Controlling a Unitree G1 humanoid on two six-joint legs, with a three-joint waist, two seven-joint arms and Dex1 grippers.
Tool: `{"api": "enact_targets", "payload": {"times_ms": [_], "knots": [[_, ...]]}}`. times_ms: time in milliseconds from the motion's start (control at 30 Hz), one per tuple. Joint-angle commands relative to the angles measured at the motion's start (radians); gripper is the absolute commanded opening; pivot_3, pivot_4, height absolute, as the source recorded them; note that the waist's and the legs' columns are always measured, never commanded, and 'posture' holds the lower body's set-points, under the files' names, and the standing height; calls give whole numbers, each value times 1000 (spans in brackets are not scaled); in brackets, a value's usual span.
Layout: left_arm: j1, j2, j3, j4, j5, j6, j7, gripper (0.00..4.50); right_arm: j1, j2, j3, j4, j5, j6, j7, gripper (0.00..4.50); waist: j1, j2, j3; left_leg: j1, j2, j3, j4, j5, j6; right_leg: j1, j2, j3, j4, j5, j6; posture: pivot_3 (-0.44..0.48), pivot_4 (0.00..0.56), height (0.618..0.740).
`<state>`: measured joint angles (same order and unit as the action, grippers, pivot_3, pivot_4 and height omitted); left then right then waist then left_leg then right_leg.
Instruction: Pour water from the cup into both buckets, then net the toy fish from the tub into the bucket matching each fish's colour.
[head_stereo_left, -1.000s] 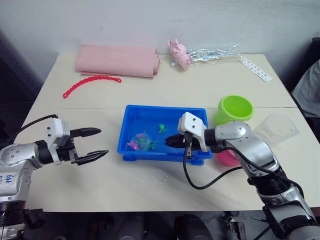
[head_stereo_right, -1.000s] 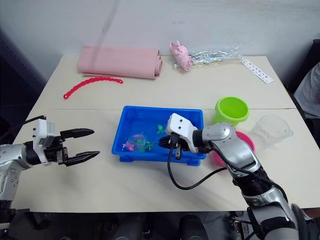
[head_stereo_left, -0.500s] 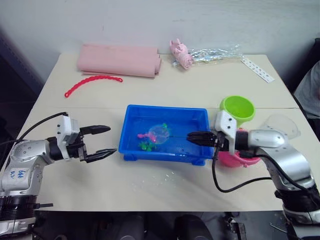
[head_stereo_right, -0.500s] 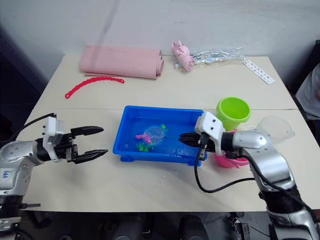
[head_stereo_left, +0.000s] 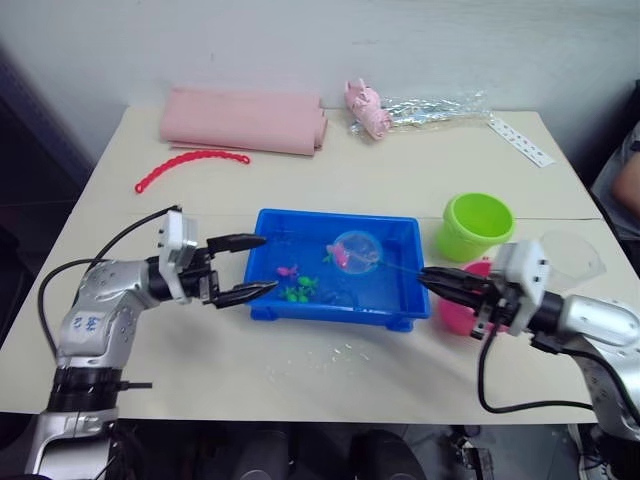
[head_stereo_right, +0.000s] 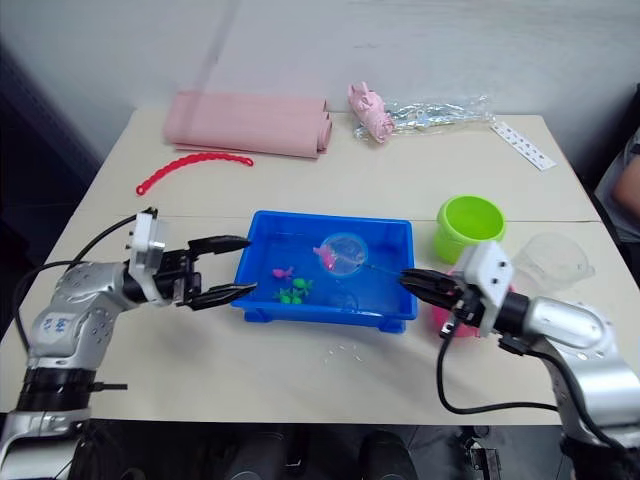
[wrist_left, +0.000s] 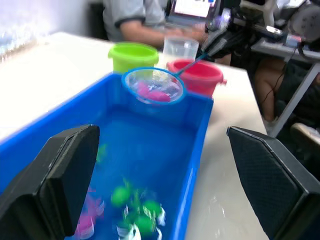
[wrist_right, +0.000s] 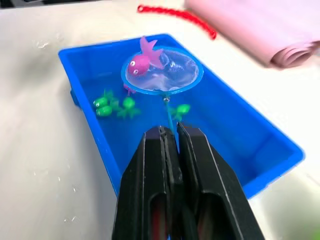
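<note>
The right gripper (head_stereo_right: 425, 285) is closed on the thin dark handle of the small blue-hooped net (head_stereo_right: 345, 250), which holds a pink toy fish (wrist_right: 139, 62) above the shallow blue plastic tub (head_stereo_right: 265, 305). The handle points along the jaws. The hot pink bucket (head_stereo_left: 455, 315) is just beside this gripper, so the right arm is nearer. The left gripper (head_stereo_left: 240, 269) is wide open at the tub's far end from the bucket.

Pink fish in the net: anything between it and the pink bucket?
The right gripper and the tub's rim. The net, held by the right gripper, carries the pink fish above the tub; the pink bucket sits just beyond the tub's rim.
</note>
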<state>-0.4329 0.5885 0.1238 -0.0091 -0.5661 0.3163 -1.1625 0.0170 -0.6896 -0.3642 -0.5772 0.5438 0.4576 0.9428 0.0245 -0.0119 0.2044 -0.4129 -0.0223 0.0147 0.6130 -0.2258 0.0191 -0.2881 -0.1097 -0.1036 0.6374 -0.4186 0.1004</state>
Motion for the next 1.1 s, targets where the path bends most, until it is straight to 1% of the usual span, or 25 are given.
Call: {"api": "enact_targets", "payload": {"times_ms": [33, 100, 200, 367, 433, 533, 633, 767, 900, 967, 1033, 1100], "knots": [[-36, -28, -21, -18, -37, 27, 2, 4465, 68, -18, -146, -130, 100, 37, -48, 0, 0, 0, 0, 0, 0, 0, 0, 0, 0, 0, 0, 0, 0, 0, 0, 0, 150, 740], [-63, -54, -33, -9, -47, 42, 5, 4465, 134, -23, -250, -180, 140, 64, -79, 0, 2, 0, 0, 0, 0, 0, 0, 0, 0, 0, 0, 0, 0, 0, 0, 0, 150, 740], [-89, -82, -52, 8, -45, 49, -6, 4465, 219, -25, -386, -213, 180, 81, -105, 0, 3, 0, 0, 0, 0, 0, 1, 0, 0, 1, 0, -1, -1, 0, 0, 0, 150, 740], [-118, -112, -102, 43, -28, 37, -52, 4465, 399, -1, -610, -211, 192, 58, -75, 0, 3, 0, 0, 0, 0, 0, 0, 0, 0, 2, 1, 0, -1, 0, 0, 0, 150, 740], [-127, -121, -114, 54, -24, 31, -60, 4465, 444, 8, -654, -200, 187, 40, -69, 0, 2, 0, 0, 1, 0, 0, 0, 0, 0, 2, 1, 0, -1, 0, 0, 0, 150, 740], [-147, -148, -134, 68, -18, 24, -66, 4465, 524, 37, -724, -155, 123, -41, -36, 0, 3, 0, 0, 1, 0, 0, 0, 0, 0, 2, 1, 0, -1, 0, 0, 0, 150, 740], [-163, -170, -150, 80, -8, 12, -69, 4465, 581, 73, -740, -95, 20, -170, -11, 0, 3, 0, 0, 1, -1, 1, 0, 0, 1, 2, 1, 0, -2, 0, 0, 0, 150, 740], [-167, -182, -160, 95, 0, 1, -79, 4465, 627, 128, -684, -28, -145, -396, 4, 0, 2, 0, 0, 2, -1, 1, 0, 0, 1, 3, 1, 0, -2, 0, 0, 0, 150, 740], [-173, -203, -160, 105, 8, -38, -86, 4465, 640, 183, -637, 72, -316, -655, -35, 0, 1, 1, 0, 3, 0, 2, 0, 0, 1, 3, 1, 2, -1, 0, 0, 0, 150, 740], [-173, -206, -160, 111, 13, -40, -82, 4465, 639, 201, -616, 109, -367, -736, -68, 0, 1, 1, 0, 4, 0, 2, 0, 0, 1, 3, 1, 2, -1, 0, 0, 0, 150, 740], [-168, -207, -163, 112, 20, -46, -80, 4465, 635, 203, -601, 130, -425, -813, -101, 0, 1, 1, 0, 4, 0, 2, 0, 0, 1, 3, 1, 2, -1, 0, 0, 0, 150, 740], [-163, -209, -164, 108, 23, -50, -75, 4465, 630, 196, -588, 156, -539, -912, -158, 0, 1, 1, 0, 4, 0, 2, 0, 0, 1, 3, 1, 3, -1, 0, 0, 0, 150, 740]]}}
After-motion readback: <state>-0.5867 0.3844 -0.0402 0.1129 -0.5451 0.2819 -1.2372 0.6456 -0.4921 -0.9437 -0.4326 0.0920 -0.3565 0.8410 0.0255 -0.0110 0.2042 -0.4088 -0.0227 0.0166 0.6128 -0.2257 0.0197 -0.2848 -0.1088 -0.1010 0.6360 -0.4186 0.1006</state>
